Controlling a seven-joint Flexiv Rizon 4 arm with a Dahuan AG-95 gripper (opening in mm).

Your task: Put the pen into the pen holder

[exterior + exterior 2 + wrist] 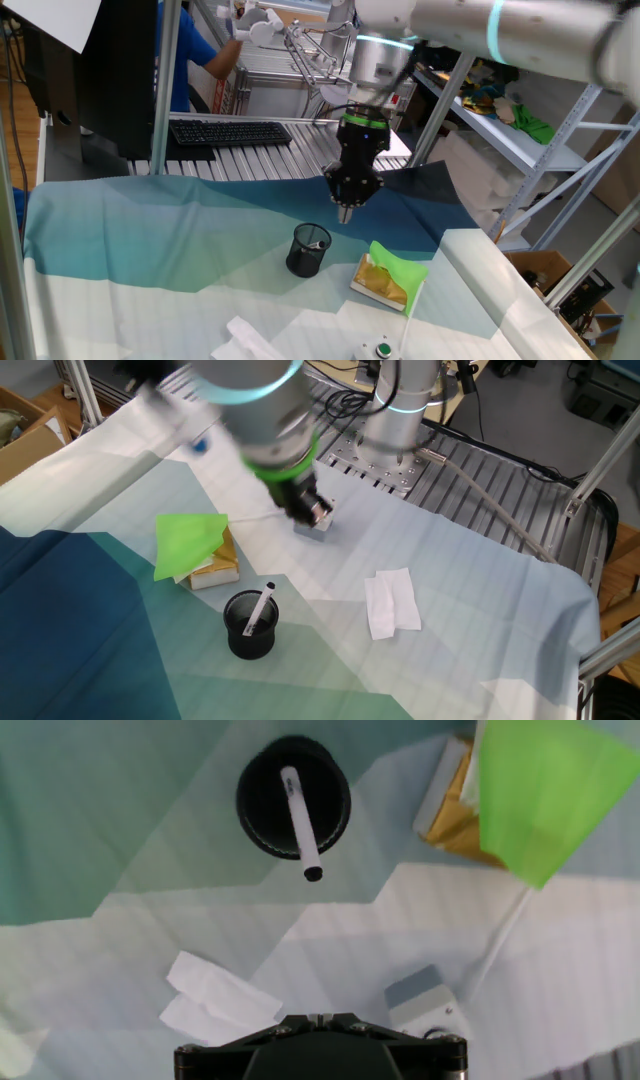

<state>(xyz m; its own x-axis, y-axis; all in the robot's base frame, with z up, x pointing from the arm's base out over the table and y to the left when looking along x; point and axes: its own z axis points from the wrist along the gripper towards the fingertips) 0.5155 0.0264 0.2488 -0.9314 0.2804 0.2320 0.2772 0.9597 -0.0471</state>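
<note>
One pen [299, 818] stands tilted inside the one pen holder [262, 832], ahead of and below the claw [345, 213], which hangs apart with fingers together, beside one sponge block [455, 815].

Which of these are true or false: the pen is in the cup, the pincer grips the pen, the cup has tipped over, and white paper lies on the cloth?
1. The white marker pen stands inside the black wire-mesh cup. True.
2. The pincer grips the pen. False: it hangs above the table, apart from the pen, holding nothing.
3. The cup has tipped over. False: it stands upright.
4. A folded white paper lies on the cloth. True.
</note>
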